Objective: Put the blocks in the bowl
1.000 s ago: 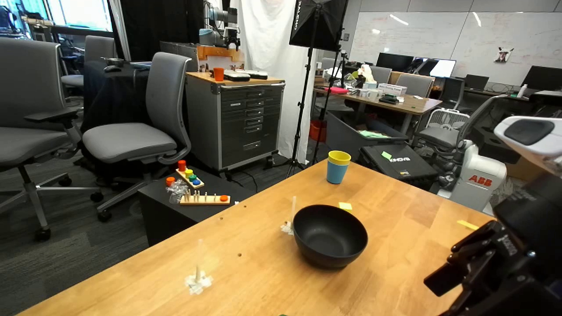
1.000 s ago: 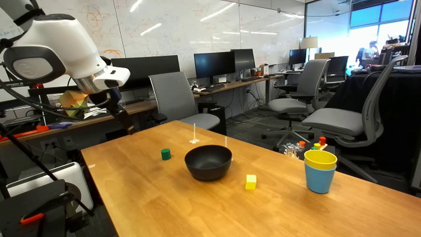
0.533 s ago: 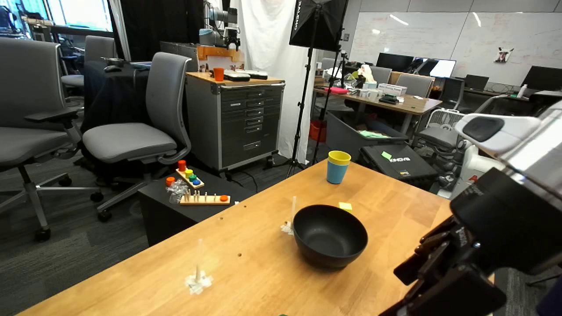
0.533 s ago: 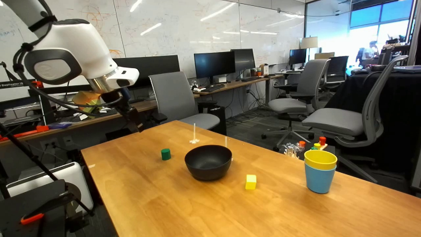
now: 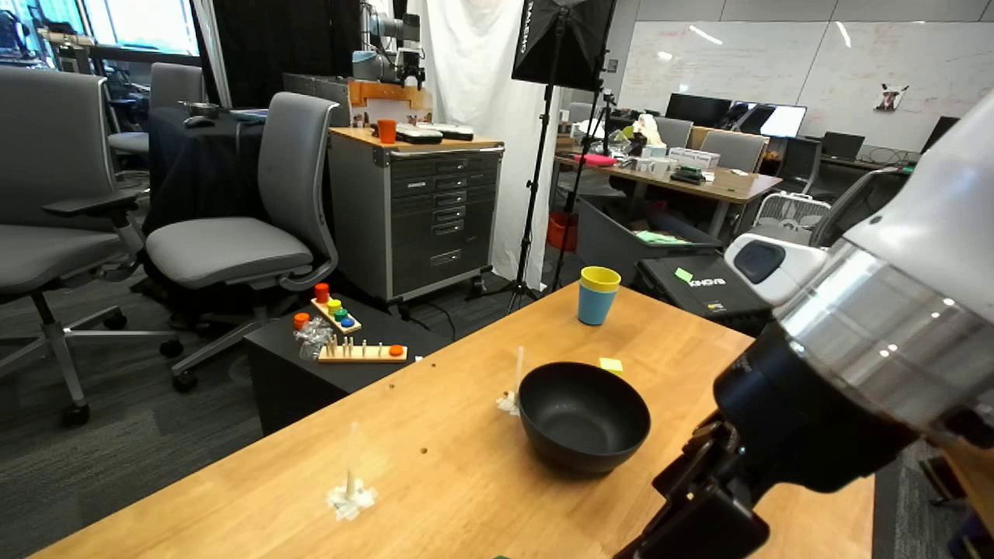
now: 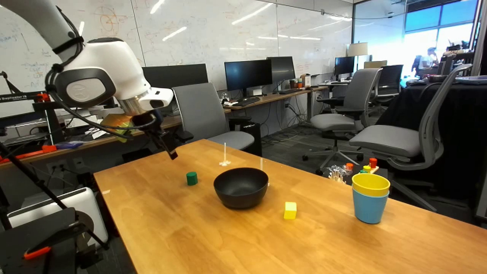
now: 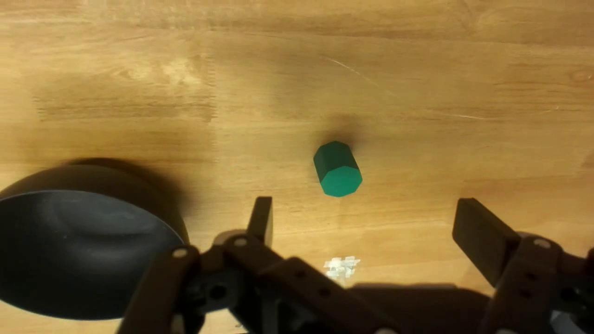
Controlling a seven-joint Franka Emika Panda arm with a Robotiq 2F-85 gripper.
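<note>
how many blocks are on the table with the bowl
2. The green block stands beside the bowl; the yellow block sits on the opposite side, between bowl and cups. None shows in the bowl.

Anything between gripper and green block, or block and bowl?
Nothing visible stands between the open gripper and the green block, nor between block and bowl; the nearer upright peg stands off both lines.

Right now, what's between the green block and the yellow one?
The black bowl stands between the green block and the yellow block, as seen in an exterior view.
</note>
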